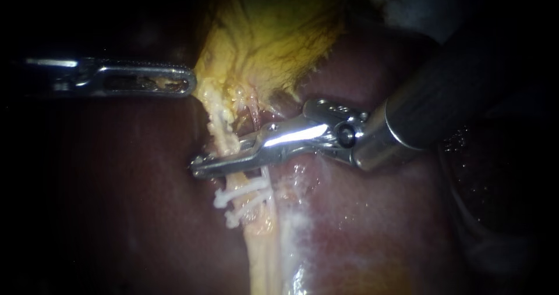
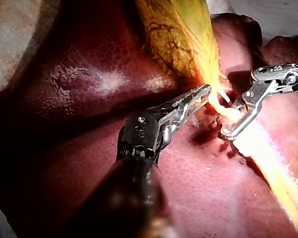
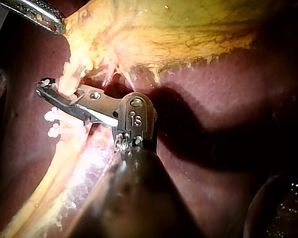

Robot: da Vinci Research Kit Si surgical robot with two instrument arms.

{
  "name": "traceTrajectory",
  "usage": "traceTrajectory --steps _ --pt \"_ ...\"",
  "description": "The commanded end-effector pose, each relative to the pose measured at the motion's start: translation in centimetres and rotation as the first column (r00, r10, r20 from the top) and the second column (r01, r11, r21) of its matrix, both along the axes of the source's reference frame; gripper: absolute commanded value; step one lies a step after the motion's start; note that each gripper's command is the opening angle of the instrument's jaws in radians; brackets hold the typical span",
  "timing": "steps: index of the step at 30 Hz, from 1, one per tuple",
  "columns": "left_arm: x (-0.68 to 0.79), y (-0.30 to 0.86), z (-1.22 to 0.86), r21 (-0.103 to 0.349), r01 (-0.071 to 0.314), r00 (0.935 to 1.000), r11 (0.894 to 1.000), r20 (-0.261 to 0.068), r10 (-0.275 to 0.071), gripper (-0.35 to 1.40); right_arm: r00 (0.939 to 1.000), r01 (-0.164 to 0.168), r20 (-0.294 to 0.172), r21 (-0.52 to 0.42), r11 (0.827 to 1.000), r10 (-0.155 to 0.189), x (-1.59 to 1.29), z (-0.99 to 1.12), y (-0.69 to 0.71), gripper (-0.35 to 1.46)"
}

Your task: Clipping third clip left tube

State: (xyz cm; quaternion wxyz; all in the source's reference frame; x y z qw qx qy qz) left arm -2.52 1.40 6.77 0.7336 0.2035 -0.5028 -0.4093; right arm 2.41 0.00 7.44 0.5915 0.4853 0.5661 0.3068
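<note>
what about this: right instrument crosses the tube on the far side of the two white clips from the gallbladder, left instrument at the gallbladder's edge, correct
Not quite. In the endoscope view the right instrument crosses the tube between the two white clips and the gallbladder, not beyond the clips. The left instrument is at the gallbladder's edge, as said.

Gallbladder (image 1: 273, 33) yellow, dark-veined; liver (image 1: 116, 202) dark red; clips (image 1: 240, 199) white; tube (image 1: 259, 254) pale cream
</note>
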Motion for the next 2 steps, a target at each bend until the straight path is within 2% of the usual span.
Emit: traceTrajectory --steps 1,2 --pt "0.0 0.0 0.0 0.0 0.0 1.0 1.0 0.0 0.0 -0.35 1.0 0.0 0.0 -0.001 1.0 0.0 0.0 0.0 0.0 -0.35" --pt "0.0 0.0 0.0 0.0 0.0 1.0 1.0 0.0 0.0 -0.35 1.0 0.0 0.0 -0.001 1.0 0.0 0.0 0.01 -0.01 -0.35"
